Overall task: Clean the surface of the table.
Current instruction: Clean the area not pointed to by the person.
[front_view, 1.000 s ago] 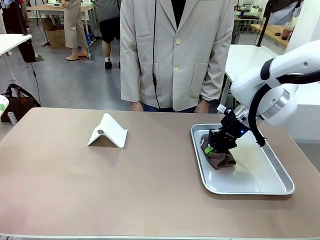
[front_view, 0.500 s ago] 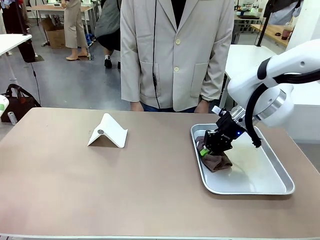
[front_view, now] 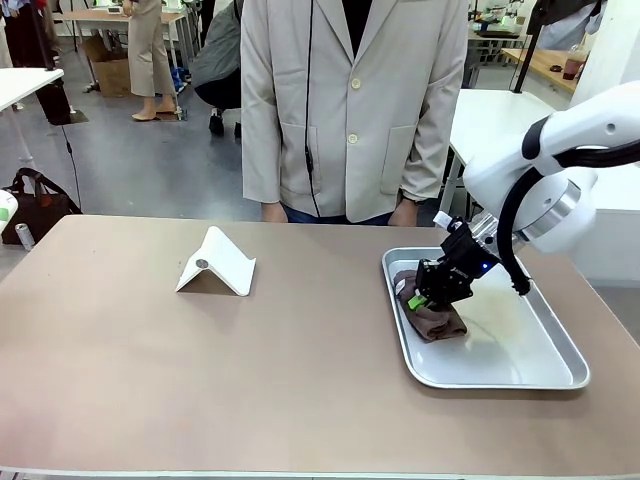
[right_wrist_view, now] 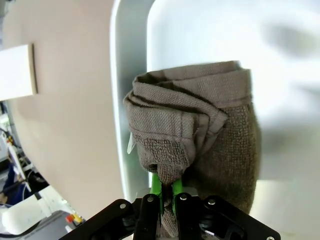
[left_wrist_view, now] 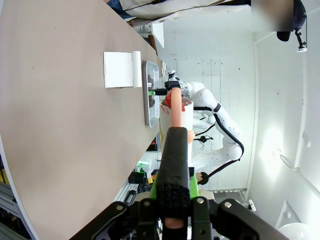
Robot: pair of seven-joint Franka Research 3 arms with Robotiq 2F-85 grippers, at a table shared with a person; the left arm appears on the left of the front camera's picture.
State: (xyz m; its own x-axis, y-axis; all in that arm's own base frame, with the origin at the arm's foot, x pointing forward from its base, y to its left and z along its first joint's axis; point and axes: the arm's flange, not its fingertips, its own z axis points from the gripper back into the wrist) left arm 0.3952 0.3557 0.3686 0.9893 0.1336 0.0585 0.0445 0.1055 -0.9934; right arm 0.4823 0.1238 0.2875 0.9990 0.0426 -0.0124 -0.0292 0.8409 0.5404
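Observation:
The brownish-taupe table [front_view: 200, 370] stretches across the front view, and a person stands at its far edge. At the right lies a metal tray [front_view: 530, 350] with a crumpled brown cloth [front_view: 432, 318] in its left part. My right gripper [front_view: 424, 296] is shut on a fold of that cloth [right_wrist_view: 200, 120]. In the right wrist view the green pads [right_wrist_view: 156, 185] pinch the fabric close to the tray's rim [right_wrist_view: 120, 75]. My left gripper [left_wrist_view: 172, 150] looks sideways along the table [left_wrist_view: 60, 125] from beyond its edge, its fingers closed on a black and peach-coloured stick-like thing.
A white folded stand [front_view: 216, 262] sits on the left-middle of the table, also seen as the white stand [left_wrist_view: 120, 69]. The person's hands [front_view: 270, 212] hang at the far edge. Bare tabletop lies between the stand and the tray.
My right gripper, still shut on the cloth, shifted a little left and nearer the camera inside the tray, then back right. The cloth moved with it.

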